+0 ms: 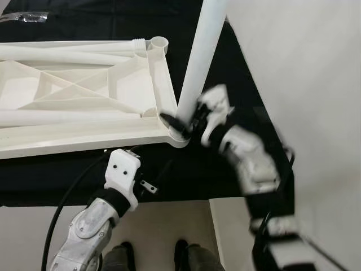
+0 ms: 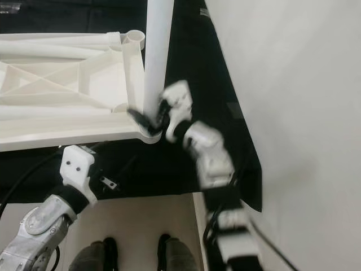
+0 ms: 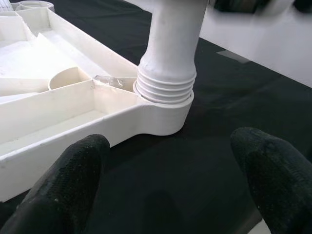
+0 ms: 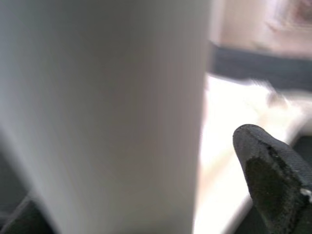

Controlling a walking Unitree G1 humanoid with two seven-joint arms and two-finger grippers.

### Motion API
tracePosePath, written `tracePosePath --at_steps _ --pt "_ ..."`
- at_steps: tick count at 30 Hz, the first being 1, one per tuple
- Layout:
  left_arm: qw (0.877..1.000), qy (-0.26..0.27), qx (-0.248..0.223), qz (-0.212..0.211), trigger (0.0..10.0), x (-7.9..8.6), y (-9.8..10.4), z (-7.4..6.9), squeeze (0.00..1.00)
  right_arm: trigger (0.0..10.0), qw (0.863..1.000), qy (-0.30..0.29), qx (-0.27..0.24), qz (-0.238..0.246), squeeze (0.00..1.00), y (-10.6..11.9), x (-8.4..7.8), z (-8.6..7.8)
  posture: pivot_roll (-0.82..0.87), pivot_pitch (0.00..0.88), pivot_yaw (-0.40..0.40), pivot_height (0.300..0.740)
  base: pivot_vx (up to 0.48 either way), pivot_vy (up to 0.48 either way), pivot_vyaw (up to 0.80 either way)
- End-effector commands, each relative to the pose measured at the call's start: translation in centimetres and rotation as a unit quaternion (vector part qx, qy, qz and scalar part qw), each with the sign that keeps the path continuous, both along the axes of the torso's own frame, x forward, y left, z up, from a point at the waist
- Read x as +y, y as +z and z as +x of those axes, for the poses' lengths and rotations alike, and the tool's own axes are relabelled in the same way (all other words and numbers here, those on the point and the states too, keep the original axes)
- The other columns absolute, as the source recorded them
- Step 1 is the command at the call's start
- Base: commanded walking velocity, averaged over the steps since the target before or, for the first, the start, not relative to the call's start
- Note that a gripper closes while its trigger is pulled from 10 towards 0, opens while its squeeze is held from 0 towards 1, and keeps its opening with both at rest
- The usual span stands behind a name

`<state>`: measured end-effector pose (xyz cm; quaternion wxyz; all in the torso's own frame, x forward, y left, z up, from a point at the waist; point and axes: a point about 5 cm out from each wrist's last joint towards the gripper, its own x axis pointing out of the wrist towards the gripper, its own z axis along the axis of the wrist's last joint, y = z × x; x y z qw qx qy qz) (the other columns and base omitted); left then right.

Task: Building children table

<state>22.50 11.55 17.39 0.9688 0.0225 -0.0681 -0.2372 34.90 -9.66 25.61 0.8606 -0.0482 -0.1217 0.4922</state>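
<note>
Open around the white leg [image 1: 200, 62] low, just above its threads, my right gripper [image 1: 183, 121] is moving; the leg stands upright in the tabletop's [image 1: 84, 135] near corner socket. Left gripper [image 3: 165, 180] sits low, wide apart. Hollow plastic: light, stiff, slippery.

White table top [image 1: 84, 96] & leg [image 1: 200, 56], black cloth [image 1: 225, 169], black fingers [image 3: 68, 180], silver arms w/ white housings.

Right arm [image 1: 248, 155] motion-blurred; table leg [image 1: 200, 56] top and tabletop [image 1: 67, 96] left cut off.
</note>
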Motion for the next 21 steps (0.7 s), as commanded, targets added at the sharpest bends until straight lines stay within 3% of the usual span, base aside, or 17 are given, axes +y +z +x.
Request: tracePosePath --at_steps 1,6,13,14,15,16,17,18,21 --pt "1.0 -0.001 0.01 0.002 10.0 -0.1 -0.5 -0.1 0.0 10.0 0.998 0.056 0.019 -0.016 0.0 -1.4 0.7 -0.3 0.11 0.247 -0.144 0.74 0.0 0.0 0.0" --pt "1.0 0.004 0.008 0.003 10.0 0.1 -0.4 -0.2 0.0 10.0 0.992 0.116 0.005 -0.054 0.0 0.4 0.9 1.1 0.13 0.247 -0.146 0.74 0.0 0.0 0.0" --pt "1.0 0.005 0.008 0.006 10.0 0.2 -0.4 -0.3 0.0 10.0 0.979 0.194 0.018 -0.059 0.0 1.4 1.2 1.3 0.15 0.251 -0.145 0.74 0.0 0.0 0.0" --pt "1.0 0.006 0.008 0.007 10.0 0.3 -0.4 -0.3 0.0 9.5 0.971 0.228 0.025 -0.072 0.0 1.3 1.1 1.1 0.16 0.256 -0.153 0.74 0.0 0.0 0.0" --pt "1.0 0.006 0.008 0.007 10.0 0.3 -0.4 -0.3 0.0 9.5 0.971 0.228 0.025 -0.072 0.0 1.3 1.1 1.1 0.16 0.256 -0.153 0.74 0.0 0.0 0.0" --pt "1.0 0.007 0.007 0.008 10.0 0.3 -0.3 -0.3 0.0 7.4 0.964 0.252 0.029 -0.084 0.0 1.2 1.0 1.1 0.16 0.257 -0.154 0.74 0.0 0.0 0.0" --pt "1.0 0.007 0.007 0.008 10.0 0.3 -0.3 -0.3 0.0 7.4 0.964 0.252 0.029 -0.084 0.0 1.2 1.0 1.1 0.16 0.257 -0.154 0.74 0.0 0.0 0.0" --pt "1.0 0.008 0.007 0.008 10.0 0.4 -0.3 -0.4 0.0 0.0 0.96 0.262 0.031 -0.089 0.0 1.2 0.9 1.2 0.16 0.259 -0.155 0.74 0.0 0.0 0.0" --pt "1.0 0.01 0.006 0.009 10.0 0.4 -0.3 -0.5 0.0 0.0 0.962 0.257 0.032 -0.089 0.0 0.9 0.8 1.6 0.16 0.263 -0.152 0.74 0.0 0.0 0.0"
